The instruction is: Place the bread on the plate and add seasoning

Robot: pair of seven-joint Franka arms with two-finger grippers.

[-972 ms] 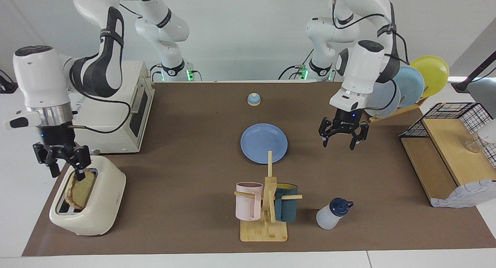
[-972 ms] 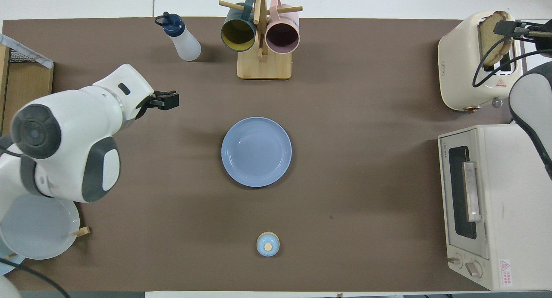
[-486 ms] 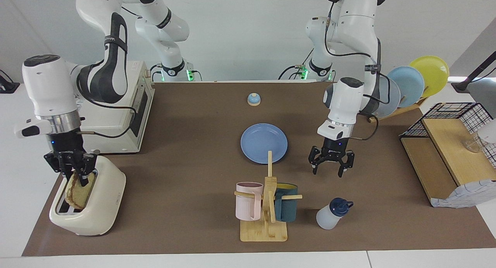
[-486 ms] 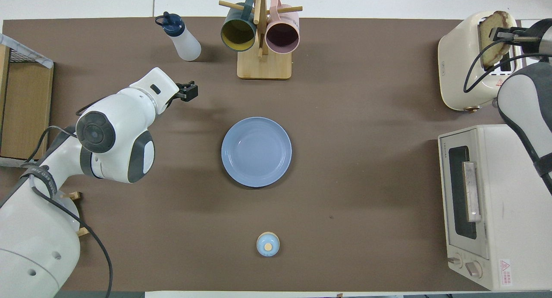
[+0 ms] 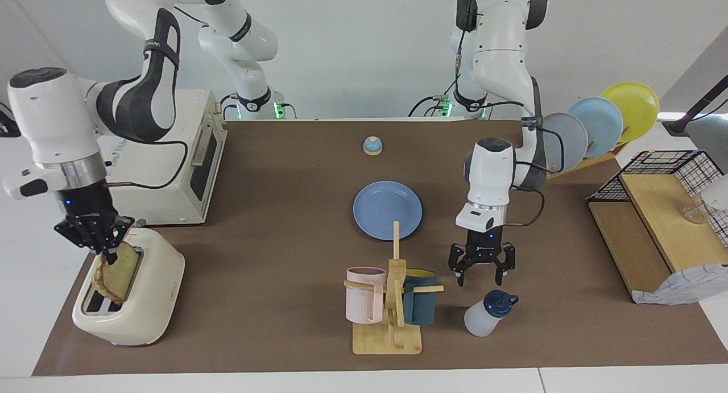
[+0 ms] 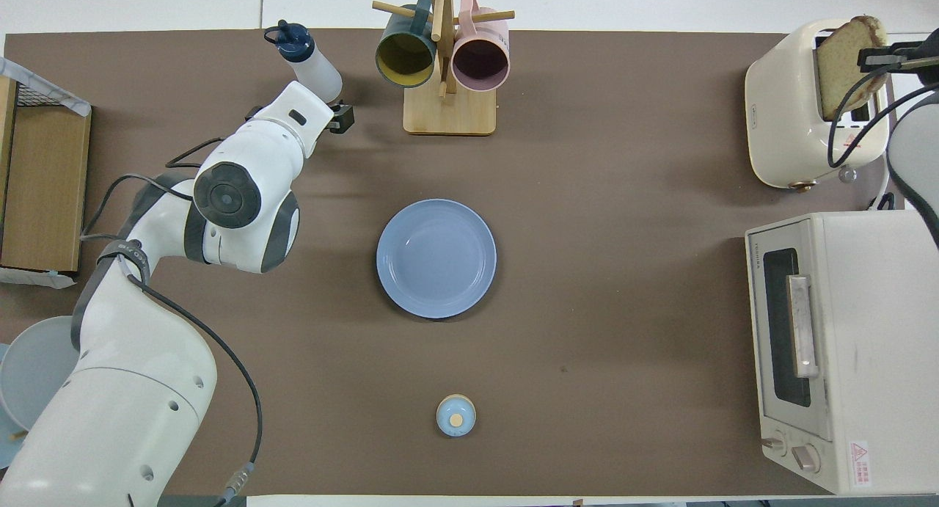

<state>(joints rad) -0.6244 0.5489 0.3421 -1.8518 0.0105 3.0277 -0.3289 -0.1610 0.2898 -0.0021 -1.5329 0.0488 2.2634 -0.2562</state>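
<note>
Zero steps finished so far: the plate (image 5: 387,210) mid-table is bare. Right gripper (image 5: 100,246) is pinched on the bread's (image 5: 118,273) top edge, slice partly up out of the toaster (image 5: 132,302). Left gripper (image 5: 480,266) hangs fingers-apart over the seasoning (image 5: 487,313) by the mug rack (image 5: 391,302), not touching.

Plain white wall (image 5: 352,46), brown-covered table (image 5: 273,256), white surround, even light

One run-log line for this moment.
right gripper: shut on bread at toaster | left gripper: open over seasoning bottle | plate: empty
</note>
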